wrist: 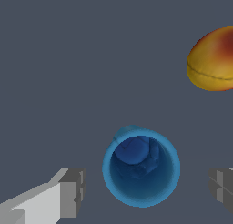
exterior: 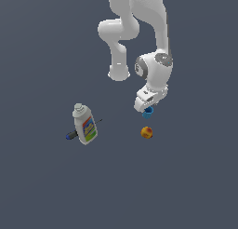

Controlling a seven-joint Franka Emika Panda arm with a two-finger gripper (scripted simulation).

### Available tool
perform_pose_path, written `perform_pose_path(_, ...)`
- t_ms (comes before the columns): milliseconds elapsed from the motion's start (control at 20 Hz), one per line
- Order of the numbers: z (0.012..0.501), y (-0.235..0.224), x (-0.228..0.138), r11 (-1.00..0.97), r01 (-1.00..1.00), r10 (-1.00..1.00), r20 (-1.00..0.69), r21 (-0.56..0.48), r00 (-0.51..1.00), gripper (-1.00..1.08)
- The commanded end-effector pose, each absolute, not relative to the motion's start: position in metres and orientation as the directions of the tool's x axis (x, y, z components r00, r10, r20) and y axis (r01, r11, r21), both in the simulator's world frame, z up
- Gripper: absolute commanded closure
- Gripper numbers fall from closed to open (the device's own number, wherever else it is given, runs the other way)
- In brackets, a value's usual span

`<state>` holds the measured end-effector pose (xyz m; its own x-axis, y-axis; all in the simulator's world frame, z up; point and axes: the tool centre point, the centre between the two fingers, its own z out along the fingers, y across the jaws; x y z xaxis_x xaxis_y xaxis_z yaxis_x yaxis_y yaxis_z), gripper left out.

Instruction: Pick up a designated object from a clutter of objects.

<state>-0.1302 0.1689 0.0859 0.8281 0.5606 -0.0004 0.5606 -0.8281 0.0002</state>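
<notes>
Just right of centre in the exterior view, the end effector [exterior: 148,110] hangs over the blue cup [exterior: 147,113], fingers [wrist: 73,191] spread either side, apart from its rim, ready to close; an orange ball [exterior: 147,132] lies near.

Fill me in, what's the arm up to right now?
The gripper is lowered over the blue cup, fingers open with one on each side and gaps showing, so nothing is grasped yet. The cup stands upright, mouth up. The orange ball lies close beside it, apart from it. The white bottle and the screwdriver lie off toward the exterior view's left.
</notes>
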Motion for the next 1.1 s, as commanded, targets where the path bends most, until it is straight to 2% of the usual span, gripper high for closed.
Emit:
perform_pose_path(0, 0.08, 0.169, -0.131, -0.828, 0.561, 0.561, -0.001, 0.0, 0.828, -0.92)
perform_pose_path(400, 0.049, 0.169, -0.132, -0.827, 0.563, 0.563, 0.0, -0.001, 0.827, -0.92)
perform_pose_path(750, 0.04, 0.169, -0.131, -0.826, 0.563, 0.563, 0.0, 0.0, 0.826, -0.92)
perform_pose_path(800, 0.04, 0.169, -0.131, -0.826, 0.563, 0.563, 0.0, 0.0, 0.826, 1.08)
perform_pose_path(1050, 0.04, 0.169, -0.131, -0.826, 0.563, 0.563, 0.0, 0.0, 0.826, 1.08)
